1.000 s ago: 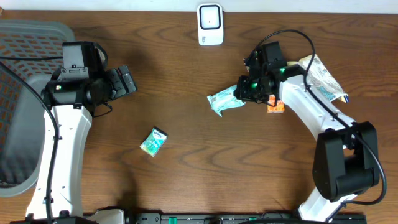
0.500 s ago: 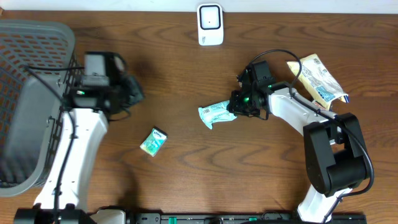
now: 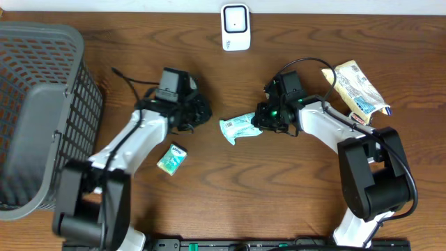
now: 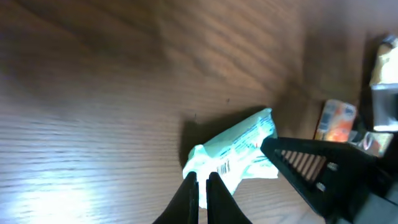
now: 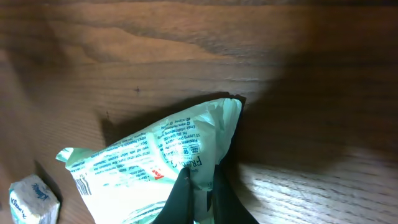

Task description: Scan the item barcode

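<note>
The item is a pale teal snack packet (image 3: 240,127) lying slightly lifted on the wooden table, left of my right gripper (image 3: 265,118), which is shut on its right edge. In the right wrist view the fingers (image 5: 183,190) pinch the packet (image 5: 149,155), and a barcode (image 5: 81,185) shows at its left end. My left gripper (image 3: 205,113) is shut with nothing in it, just left of the packet. The left wrist view has its closed tips (image 4: 200,182) in front of the packet (image 4: 239,146). The white scanner (image 3: 235,26) stands at the back centre.
A grey mesh basket (image 3: 42,104) fills the left side. A small teal tissue pack (image 3: 171,158) lies near the front left of centre. A yellow-and-white bag (image 3: 359,87) lies at the right, and an orange item (image 4: 339,121) shows behind the right arm.
My left arm swung from beside the basket towards the table's centre and its jaws went from open to shut. The right gripper carried the packet a little to the left.
</note>
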Robot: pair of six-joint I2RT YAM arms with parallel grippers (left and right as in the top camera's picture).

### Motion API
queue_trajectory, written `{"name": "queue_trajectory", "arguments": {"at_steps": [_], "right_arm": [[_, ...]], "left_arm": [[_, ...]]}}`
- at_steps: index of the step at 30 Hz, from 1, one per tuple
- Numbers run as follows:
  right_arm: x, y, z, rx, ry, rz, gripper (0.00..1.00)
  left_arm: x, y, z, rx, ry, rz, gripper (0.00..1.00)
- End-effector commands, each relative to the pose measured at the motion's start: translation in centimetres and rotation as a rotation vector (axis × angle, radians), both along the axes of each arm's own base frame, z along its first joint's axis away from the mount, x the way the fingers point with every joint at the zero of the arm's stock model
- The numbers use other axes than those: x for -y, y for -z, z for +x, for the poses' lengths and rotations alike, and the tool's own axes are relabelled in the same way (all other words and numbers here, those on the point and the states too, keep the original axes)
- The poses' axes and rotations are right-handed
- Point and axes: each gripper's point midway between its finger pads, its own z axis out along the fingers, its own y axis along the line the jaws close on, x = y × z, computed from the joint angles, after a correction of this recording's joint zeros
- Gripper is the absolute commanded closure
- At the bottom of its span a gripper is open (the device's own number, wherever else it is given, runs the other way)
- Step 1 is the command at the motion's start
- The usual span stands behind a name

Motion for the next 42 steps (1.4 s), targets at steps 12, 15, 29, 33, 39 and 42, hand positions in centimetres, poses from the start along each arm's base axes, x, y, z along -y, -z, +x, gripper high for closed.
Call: {"name": "queue_trajectory", "arguments": {"at_steps": [12,15,29,33,39,42], "right_arm": [[-0.3,1.4,-1.4,-0.037,-0.011,-0.03,0.99],[-0.3,1.4,-1.4,-0.036,-0.011,-0.031,0.99],[-0.2,1.4,-1.3,-0.034,-0.009,-0.037,0.99],[-0.2,1.4,-1.4,-0.034,-0.009,-0.037,0.99],[-0.2,1.3,-1.3,-0.018,-0.046,-0.028,0.57],[-0.1,0.9,-1.3,-0.02,-0.074,0.022,0.42]], "left_arm": [[2.0,1.6,-0.6,-0.07,-0.02,-0.039,0.93],[2.5,2.0,-1.0,-0.083,-0.006,-0.039,0.93],[4.9,3.2,-1.7,-0.088,0.058,-0.051,0.92],[4.8,5.3,-2.0,-0.133,0.056,-0.035,0.93],[4.5,7.8,-2.7,-0.196,0.05,-0.01,0.92],[4.4,8.2,-2.8,-0.206,0.048,-0.003,0.93]]}}
